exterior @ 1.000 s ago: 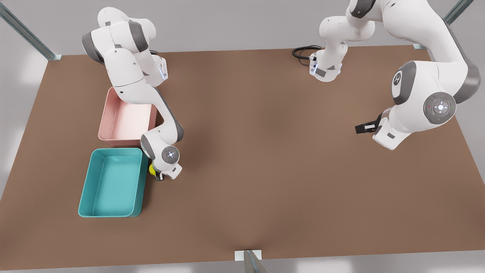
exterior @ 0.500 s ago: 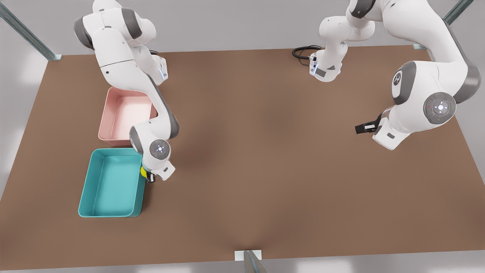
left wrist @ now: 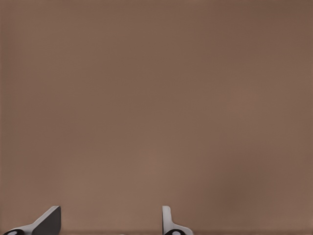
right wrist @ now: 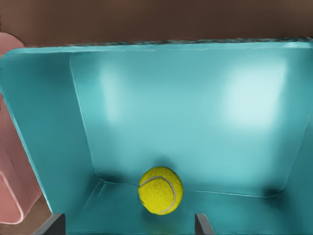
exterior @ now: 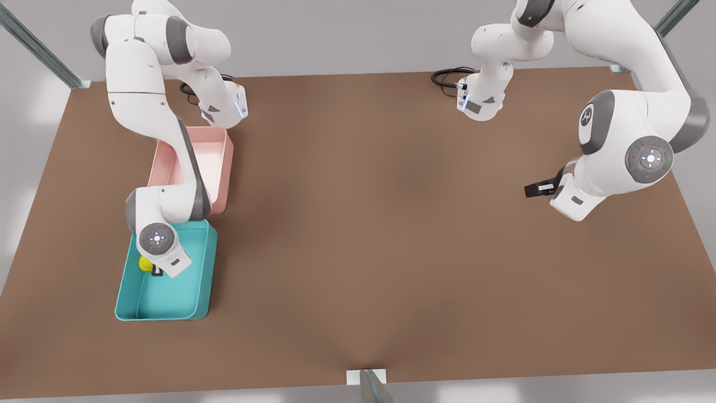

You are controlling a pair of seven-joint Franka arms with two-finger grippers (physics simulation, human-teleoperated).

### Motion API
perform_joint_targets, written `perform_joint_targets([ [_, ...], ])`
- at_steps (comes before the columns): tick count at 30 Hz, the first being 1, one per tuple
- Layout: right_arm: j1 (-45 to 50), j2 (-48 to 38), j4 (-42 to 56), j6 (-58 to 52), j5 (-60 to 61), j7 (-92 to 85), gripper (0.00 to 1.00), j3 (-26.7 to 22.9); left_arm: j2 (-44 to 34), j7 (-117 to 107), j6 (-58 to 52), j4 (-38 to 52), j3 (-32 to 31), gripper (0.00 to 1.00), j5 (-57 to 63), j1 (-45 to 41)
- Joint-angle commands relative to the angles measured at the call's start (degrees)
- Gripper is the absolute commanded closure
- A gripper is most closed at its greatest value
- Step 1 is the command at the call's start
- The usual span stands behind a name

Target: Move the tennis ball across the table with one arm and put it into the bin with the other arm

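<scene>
Right gripper [exterior: 155, 272] over the bin [exterior: 196, 305] near the table's [exterior: 358, 235] left edge, jaws apart; tennis ball [right wrist: 160, 190] looks free, below the fingertips against the bin's wall. Lift straight up, clear of the rim. Left gripper [exterior: 532, 189] waits open near the right edge.

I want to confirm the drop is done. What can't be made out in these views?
- Right wrist view: the picture edge cuts off the open right gripper; unclear whether the tennis ball rests on the bin floor or is falling.
- Front view: the arm's wrist covers part of the ball.
- Left wrist view: the edge crops the left gripper, open over the table.
</scene>
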Motion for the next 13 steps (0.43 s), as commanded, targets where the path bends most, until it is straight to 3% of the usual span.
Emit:
perform_joint_targets([
  [1, 1.1, -0.7, 12.3, -14.7, 5.3, -5.0, 0.00, 4.2, -0.1, 0.0, 0.0, 0.0, 0.0, 0.00, 0.0, 0.0],
  [3, 1.6, -1.2, 21.7, -21.9, 7.3, 31.7, 0.00, 6.6, -0.1, 0.0, 0.0, 0.0, 0.0, 0.00, 0.0, 0.0],
  [4, 1.4, -2.4, 21.8, -25.9, 15.8, 56.4, 0.00, 3.5, -0.1, 0.0, -0.1, 0.0, 0.0, 0.00, 0.0, 0.0],
  [5, 1.1, -4.4, 21.1, -28.9, 17.5, 67.0, 0.00, 1.9, -0.1, 0.0, -0.1, 0.1, 0.0, 0.00, 0.0, 0.0],
  [9, -4.8, -16.4, 16.5, -33.3, 16.0, 67.7, 0.00, 2.3, -0.1, 1.1, 0.0, 0.1, 0.0, 0.00, 0.1, 0.1],
  [13, -7.0, -19.8, 12.9, -33.0, 16.3, 67.8, 0.00, 2.8, -0.1, 2.6, -0.1, 0.0, -0.1, 0.00, 0.2, 0.0],
])
